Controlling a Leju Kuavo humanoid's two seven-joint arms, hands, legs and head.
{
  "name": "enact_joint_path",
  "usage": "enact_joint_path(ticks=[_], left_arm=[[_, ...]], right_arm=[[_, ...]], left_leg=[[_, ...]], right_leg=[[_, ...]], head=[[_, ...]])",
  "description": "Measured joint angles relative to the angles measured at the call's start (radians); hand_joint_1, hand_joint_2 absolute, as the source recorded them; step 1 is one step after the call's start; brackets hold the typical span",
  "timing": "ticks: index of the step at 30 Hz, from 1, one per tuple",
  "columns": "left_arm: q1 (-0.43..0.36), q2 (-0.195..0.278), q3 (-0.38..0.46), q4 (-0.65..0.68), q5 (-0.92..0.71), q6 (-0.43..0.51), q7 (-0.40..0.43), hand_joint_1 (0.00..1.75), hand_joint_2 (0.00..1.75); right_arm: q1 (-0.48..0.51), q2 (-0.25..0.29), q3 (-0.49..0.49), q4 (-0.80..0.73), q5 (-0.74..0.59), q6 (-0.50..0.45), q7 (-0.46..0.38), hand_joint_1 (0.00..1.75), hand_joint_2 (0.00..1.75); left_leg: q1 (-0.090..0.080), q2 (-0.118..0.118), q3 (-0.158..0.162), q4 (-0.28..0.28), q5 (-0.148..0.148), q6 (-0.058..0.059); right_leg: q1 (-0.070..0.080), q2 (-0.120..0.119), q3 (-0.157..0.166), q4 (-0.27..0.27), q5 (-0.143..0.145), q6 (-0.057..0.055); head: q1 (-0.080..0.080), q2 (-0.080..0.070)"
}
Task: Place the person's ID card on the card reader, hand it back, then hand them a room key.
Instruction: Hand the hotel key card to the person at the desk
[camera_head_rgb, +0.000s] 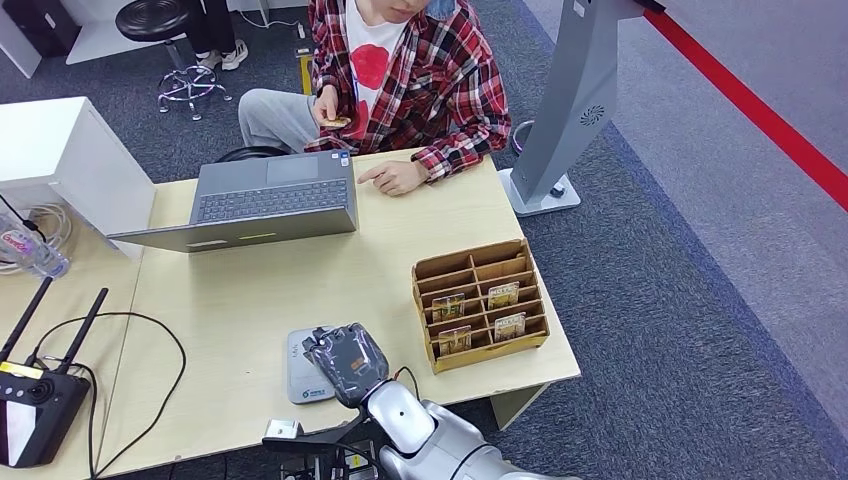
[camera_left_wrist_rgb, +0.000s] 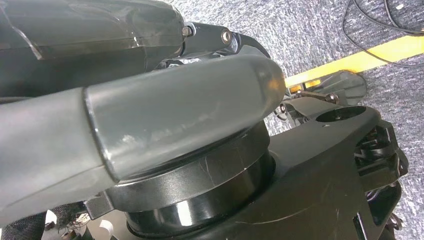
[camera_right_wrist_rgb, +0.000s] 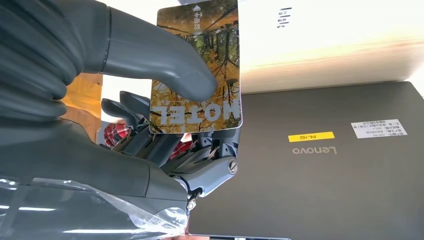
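My right hand (camera_head_rgb: 345, 360) hovers over the near table edge, above the grey card reader (camera_head_rgb: 298, 374). In the right wrist view this hand (camera_right_wrist_rgb: 131, 56) pinches a room key card (camera_right_wrist_rgb: 220, 45), printed with autumn trees and the word HOTEL, between the thumb and the darker fingers (camera_right_wrist_rgb: 165, 150). The person in the plaid shirt (camera_head_rgb: 440, 80) sits across the table. They hold a small card (camera_head_rgb: 335, 122) in one hand and rest the other hand (camera_head_rgb: 395, 178) on the table. My left hand (camera_left_wrist_rgb: 200, 75) hangs beside my body over the floor and holds nothing.
A wooden divided box (camera_head_rgb: 480, 303) with several key cards stands right of my hand. An open laptop (camera_head_rgb: 270, 200) sits at the table's far side. A black remote controller with a cable lies at the near left. A grey stand (camera_head_rgb: 565, 110) rises at the right.
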Motion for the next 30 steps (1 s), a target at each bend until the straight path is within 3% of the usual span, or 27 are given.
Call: enact_joint_path(ticks=[22, 26, 30], left_arm=[[0.0, 0.0, 0.0, 0.0, 0.004, -0.002, 0.0, 0.0, 0.0], [0.001, 0.0, 0.0, 0.0, 0.01, -0.004, -0.002, 0.0, 0.0], [0.003, 0.001, 0.0, 0.0, 0.018, -0.012, -0.014, 0.0, 0.0]], right_arm=[[0.0, -0.002, 0.0, -0.003, 0.01, -0.002, 0.011, 1.75, 1.75], [-0.005, -0.02, 0.0, -0.055, 0.04, -0.001, 0.064, 1.75, 1.75], [-0.037, -0.086, -0.002, -0.195, 0.116, 0.03, 0.175, 1.75, 1.75]], left_leg=[[0.0, 0.0, 0.0, 0.0, 0.0, 0.0], [0.0, 0.0, 0.0, 0.0, 0.0, 0.0], [0.0, 0.0, 0.001, 0.0, 0.0, 0.0]], right_leg=[[0.0, 0.0, 0.0, 0.0, 0.0, 0.0], [0.0, 0.0, 0.0, 0.0, 0.0, 0.0], [0.0, 0.0, 0.0, 0.0, 0.0, 0.0]], head=[[0.0, 0.0], [0.0, 0.0], [0.0, 0.0]])
